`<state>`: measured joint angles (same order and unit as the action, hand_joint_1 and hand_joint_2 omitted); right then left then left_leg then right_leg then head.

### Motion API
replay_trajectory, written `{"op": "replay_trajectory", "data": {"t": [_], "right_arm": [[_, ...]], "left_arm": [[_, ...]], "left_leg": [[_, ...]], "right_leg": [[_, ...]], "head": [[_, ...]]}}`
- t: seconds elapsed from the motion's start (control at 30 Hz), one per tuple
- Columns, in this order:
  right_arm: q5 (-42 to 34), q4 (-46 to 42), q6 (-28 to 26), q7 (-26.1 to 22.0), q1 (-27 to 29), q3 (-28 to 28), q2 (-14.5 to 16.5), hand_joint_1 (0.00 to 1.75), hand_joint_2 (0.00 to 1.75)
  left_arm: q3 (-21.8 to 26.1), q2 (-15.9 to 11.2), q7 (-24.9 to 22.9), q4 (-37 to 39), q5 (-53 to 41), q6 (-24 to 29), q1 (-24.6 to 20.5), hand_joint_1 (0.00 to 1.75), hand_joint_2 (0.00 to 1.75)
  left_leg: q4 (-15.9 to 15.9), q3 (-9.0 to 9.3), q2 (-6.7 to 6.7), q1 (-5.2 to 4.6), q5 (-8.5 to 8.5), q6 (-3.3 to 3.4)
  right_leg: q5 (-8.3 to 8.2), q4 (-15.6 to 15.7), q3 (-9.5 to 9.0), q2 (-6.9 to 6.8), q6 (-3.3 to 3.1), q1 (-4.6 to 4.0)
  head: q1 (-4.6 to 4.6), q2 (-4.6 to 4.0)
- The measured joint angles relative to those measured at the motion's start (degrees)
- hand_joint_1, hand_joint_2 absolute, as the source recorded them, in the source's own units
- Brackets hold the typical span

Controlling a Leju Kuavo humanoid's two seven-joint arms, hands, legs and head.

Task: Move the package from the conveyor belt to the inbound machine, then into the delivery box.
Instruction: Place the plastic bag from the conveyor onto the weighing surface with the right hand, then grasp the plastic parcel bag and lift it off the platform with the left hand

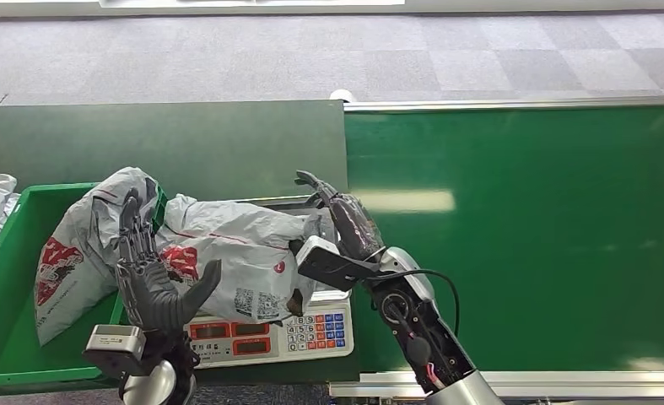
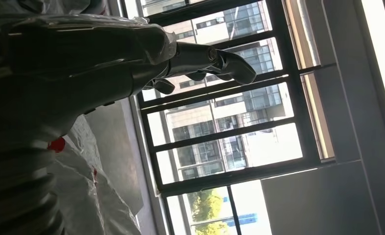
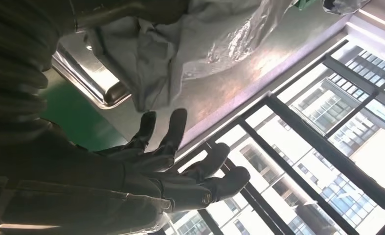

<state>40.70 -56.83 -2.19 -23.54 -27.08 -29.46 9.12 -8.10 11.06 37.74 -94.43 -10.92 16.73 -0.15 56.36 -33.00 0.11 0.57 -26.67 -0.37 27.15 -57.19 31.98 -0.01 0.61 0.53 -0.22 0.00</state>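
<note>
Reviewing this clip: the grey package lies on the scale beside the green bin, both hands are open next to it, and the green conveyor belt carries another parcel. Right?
Not quite. In the head view the conveyor belt carries nothing. The rest holds: the package lies on the scale beside the green bin, with the left hand and right hand open beside it.

Grey package, red print; green belt.

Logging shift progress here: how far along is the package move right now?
Done: the grey plastic mailer package is off the green conveyor belt and lies on the weighing scale with the keypad. In hand: nothing is gripped; the left hand and right hand flank the package, fingers spread. Left: moving it into the green plastic delivery box, which already holds another grey bag.
</note>
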Motion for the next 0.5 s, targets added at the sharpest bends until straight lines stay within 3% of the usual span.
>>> {"op": "replay_trajectory", "data": {"t": [0.5], "right_arm": [[-3.8,-13.2,-1.7,-0.8,3.4,3.1,-1.3,0.00,1.75]], "left_arm": [[0.8,0.3,-0.6,-0.8,-0.7,0.0,0.6,0.00,1.75]], "left_leg": [[0.0,0.00,0.00,0.00,0.00,0.00]], "right_leg": [[0.00,0.0,0.02,0.00,0.00,0.00]], "head": [[0.00,0.00]]}}
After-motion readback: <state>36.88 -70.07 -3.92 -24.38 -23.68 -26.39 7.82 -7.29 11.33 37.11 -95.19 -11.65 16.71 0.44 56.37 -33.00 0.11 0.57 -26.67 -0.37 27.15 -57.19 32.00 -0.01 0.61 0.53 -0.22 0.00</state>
